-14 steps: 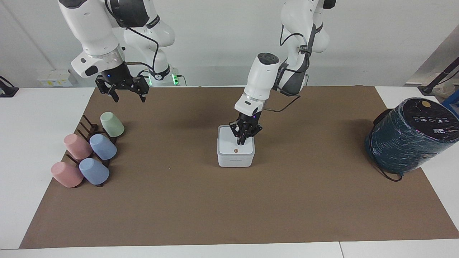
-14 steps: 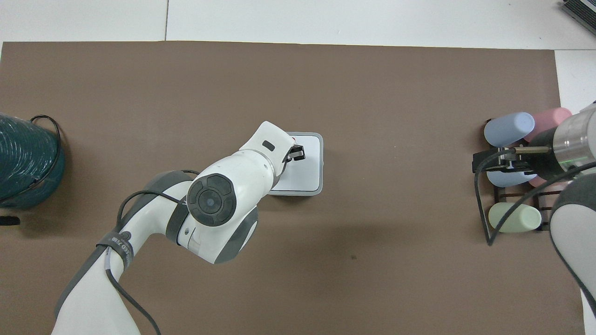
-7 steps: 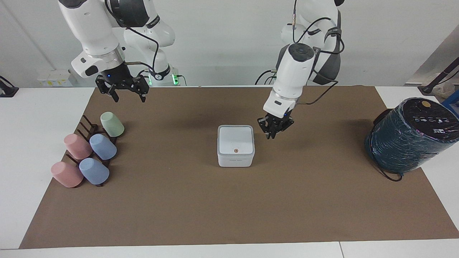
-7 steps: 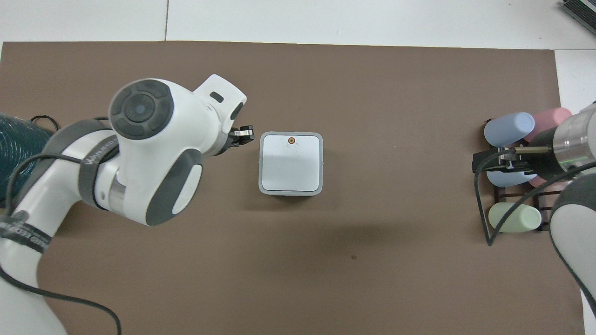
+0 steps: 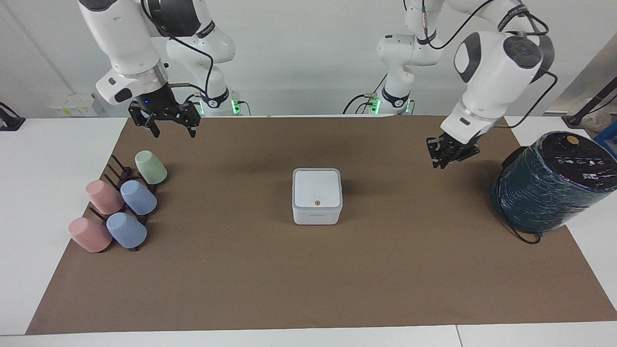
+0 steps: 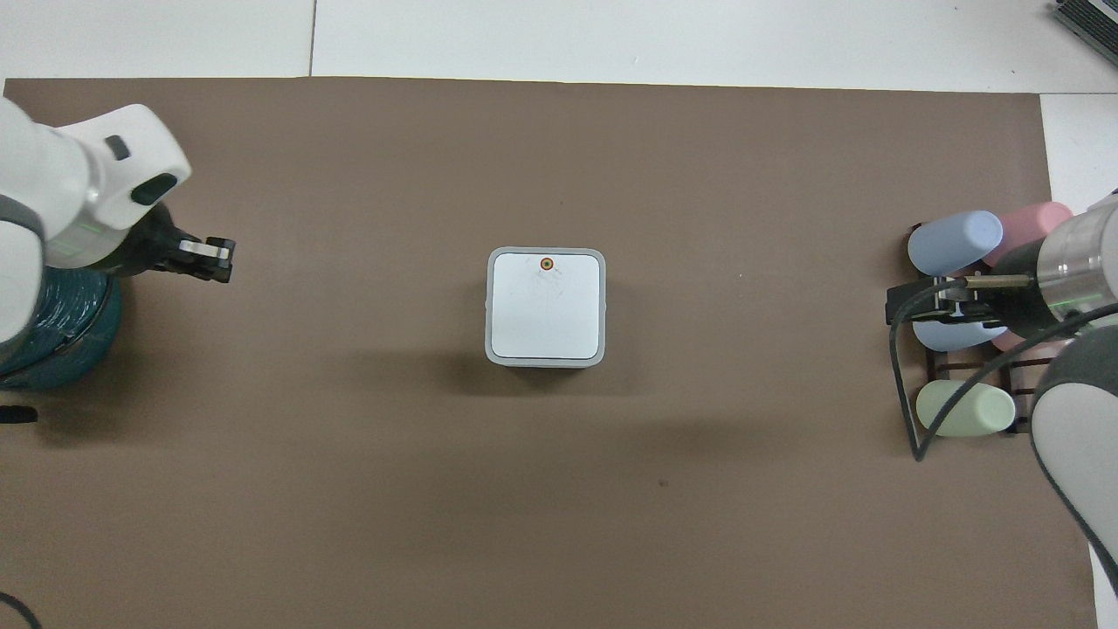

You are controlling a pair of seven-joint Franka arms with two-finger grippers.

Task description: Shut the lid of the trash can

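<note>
My left end effector [image 5: 450,153] hangs over bare brown surface [image 5: 308,270], fingers together, empty. Small white square plastic trash can [image 5: 316,208] sits mid-surface toward the right arm's end, flat white lid [image 5: 316,188] lying flat. Right end effector [image 5: 166,120], fingers apart, waits above the cup rack [image 5: 120,178].

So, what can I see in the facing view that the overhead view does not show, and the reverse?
Only the facing view shows the trash can's front wall with faint grey text, both arm bases, and the right gripper whole, hanging open in the air above the mat near the cup rack.

Only the overhead view shows the full square outline of the lid from straight above.

Both show the lid lying flat on the can with its orange dot, nothing touching it, and the left gripper beside the teal cylinder.
</note>
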